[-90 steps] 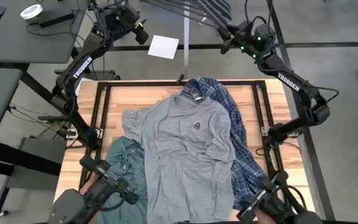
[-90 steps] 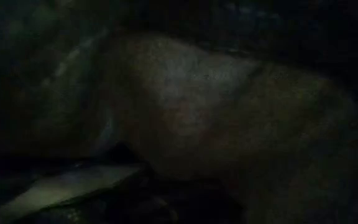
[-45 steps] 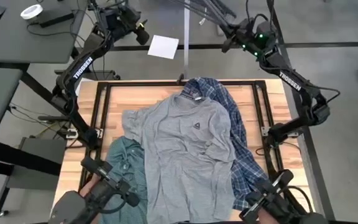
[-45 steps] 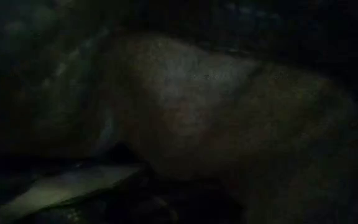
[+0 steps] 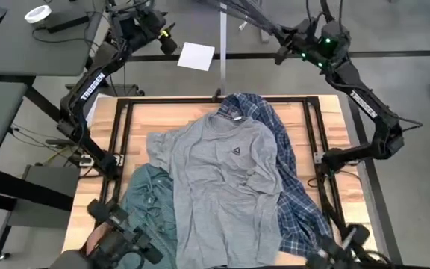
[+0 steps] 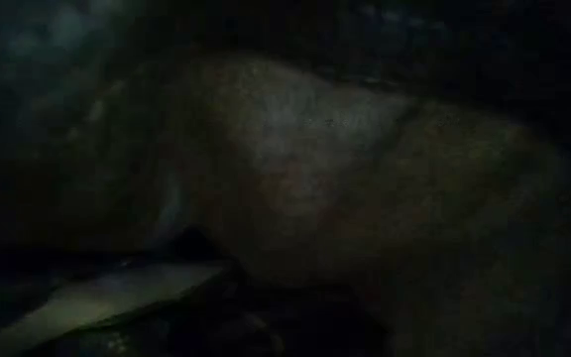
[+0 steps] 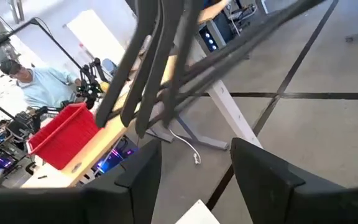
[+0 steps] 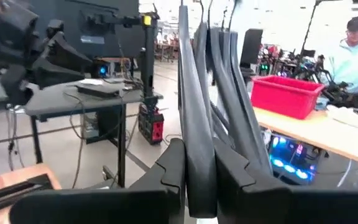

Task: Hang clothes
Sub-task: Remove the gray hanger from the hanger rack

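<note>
— Lying where, the grey tee (image 5: pixel 226 187)?
— Spread flat mid-table (image 5: pixel 166 116), chest logo up, topmost of the pile. Overlapping the blue-white plaid shirt (image 5: pixel 290 187) on the tee's left-arm side, and the green checked shirt (image 5: pixel 149 205) at the tee's near right-arm corner. Filling the low view with dark cloth, nothing more told there.
— And the right gripper (image 8: pixel 194 171)?
— Raised beyond the table's far edge, past the tee's collar, at a bunch of thin dark hangers (image 5: pixel 241 11). Closed around several hanger bars (image 8: pixel 194 124) seen in the right wrist view, bars pinched between both fingers (image 8: pixel 169 168).
— Left gripper (image 7: pixel 194 165)?
— Also beyond the far edge, on the tee's right-arm side, near a white sheet (image 5: pixel 195 56) on the floor. Parted wide, gripping nothing, hangers just ahead of the fingertips.
— Anything else behind?
— A red bin (image 8: pixel 291 93) on a bench, a person (image 8: pixel 356 53) in a light shirt beside it.
</note>
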Robot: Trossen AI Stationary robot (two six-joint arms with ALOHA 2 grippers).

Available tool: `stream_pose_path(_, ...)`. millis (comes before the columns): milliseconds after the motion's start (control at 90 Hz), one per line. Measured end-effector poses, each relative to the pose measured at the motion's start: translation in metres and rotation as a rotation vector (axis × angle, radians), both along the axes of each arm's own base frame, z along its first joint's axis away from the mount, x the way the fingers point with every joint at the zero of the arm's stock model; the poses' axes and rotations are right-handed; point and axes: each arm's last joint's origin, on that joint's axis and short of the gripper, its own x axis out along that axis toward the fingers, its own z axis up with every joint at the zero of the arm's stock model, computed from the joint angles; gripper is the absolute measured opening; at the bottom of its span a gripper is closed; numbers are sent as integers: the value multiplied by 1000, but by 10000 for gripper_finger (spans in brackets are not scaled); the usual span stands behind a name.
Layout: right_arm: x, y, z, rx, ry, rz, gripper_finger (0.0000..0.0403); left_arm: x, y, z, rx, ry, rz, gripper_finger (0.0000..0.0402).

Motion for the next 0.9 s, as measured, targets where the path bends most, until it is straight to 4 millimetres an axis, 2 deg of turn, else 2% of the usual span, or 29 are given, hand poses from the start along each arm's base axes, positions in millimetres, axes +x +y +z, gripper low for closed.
stream_pose_path(278, -3, 39, 14, 36, -50, 103, 30, 0, -26, 11, 11, 24, -46, 176)
stream_pose_path(444, -10, 62, 14, 115, -34, 151, 30, 1, -53, 19, 34, 66, -89, 176)
stream_pose_path(733, -18, 101, 4, 309, 27, 244, 30, -9, -107, 22, -114, 105, -180, 176)
stream_pose_path(900, -18, 122, -20, 425, -4, 339, 30, -13, -133, 15, -250, 131, -166, 176)
